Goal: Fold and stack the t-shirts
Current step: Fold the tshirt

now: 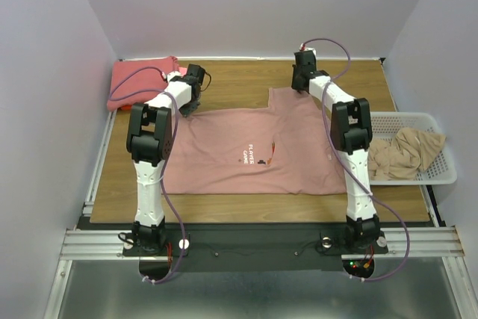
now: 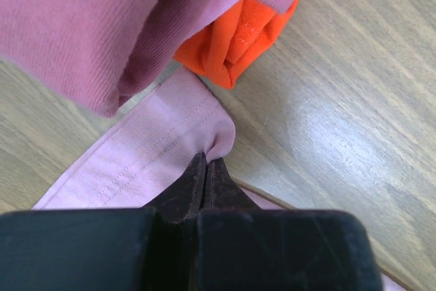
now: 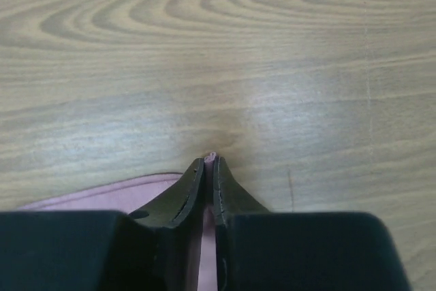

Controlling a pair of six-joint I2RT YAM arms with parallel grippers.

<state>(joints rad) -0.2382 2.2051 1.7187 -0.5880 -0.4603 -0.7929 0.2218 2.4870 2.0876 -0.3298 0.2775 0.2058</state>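
A dusty pink t-shirt (image 1: 246, 151) with a small print lies spread flat across the middle of the table. My left gripper (image 1: 188, 102) is shut on its hemmed far-left edge (image 2: 163, 148); the cloth bunches at the fingertips. My right gripper (image 1: 301, 80) is shut on the shirt's far-right corner, and a sliver of pink cloth (image 3: 210, 157) shows between the fingers. Folded coral-red shirts (image 1: 142, 76) lie stacked at the far left; in the left wrist view a pink shirt (image 2: 88, 25) and an orange one (image 2: 238, 35) show there. A tan shirt (image 1: 407, 151) lies crumpled in the basket.
A white mesh basket (image 1: 441, 177) stands at the table's right edge. White walls close in the back and both sides. Bare wood (image 3: 218, 52) lies beyond the right gripper.
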